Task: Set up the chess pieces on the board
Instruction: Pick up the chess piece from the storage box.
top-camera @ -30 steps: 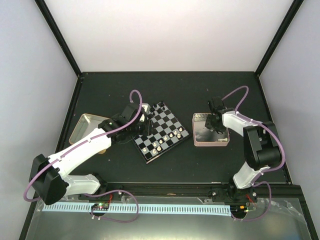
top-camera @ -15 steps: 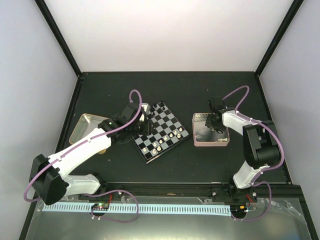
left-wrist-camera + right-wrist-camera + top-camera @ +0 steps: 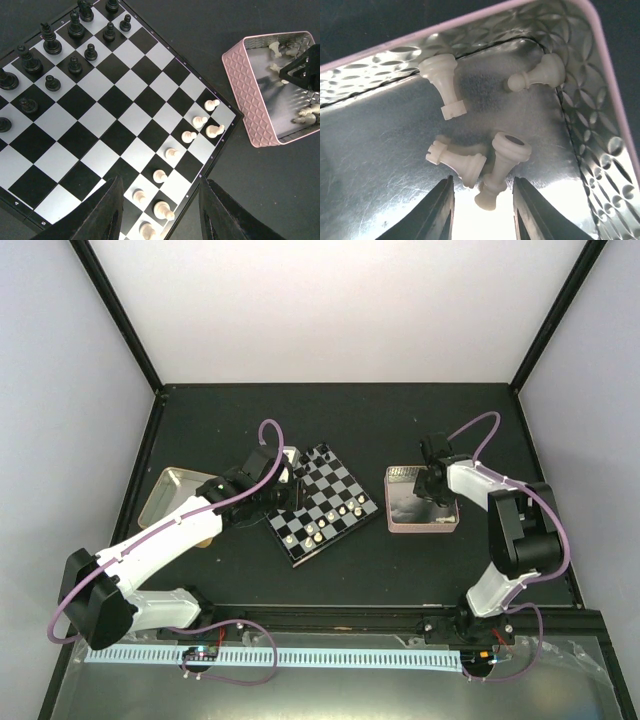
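The board (image 3: 322, 502) lies tilted at the table's middle; it also fills the left wrist view (image 3: 100, 115). Black chessmen (image 3: 50, 45) stand along its far-left side and cream-white ones (image 3: 187, 136) along its lower-right side. My left gripper (image 3: 297, 490) hovers open and empty over the board's white side (image 3: 161, 182). My right gripper (image 3: 430, 485) is open inside the pink tin (image 3: 420, 529). Its jaws (image 3: 482, 187) straddle a lying white piece (image 3: 502, 170), with a rook (image 3: 457, 160) beside it. Two more white pieces (image 3: 442, 85) lie farther in.
A shiny metal tin (image 3: 165, 490) sits left of the board, partly under my left arm. The pink tin's embossed wall (image 3: 590, 125) stands close to the right of my right fingers. The pink tin (image 3: 260, 100) stands just right of the board.
My right gripper has shifted slightly inside the pink tin. My left arm has barely moved.
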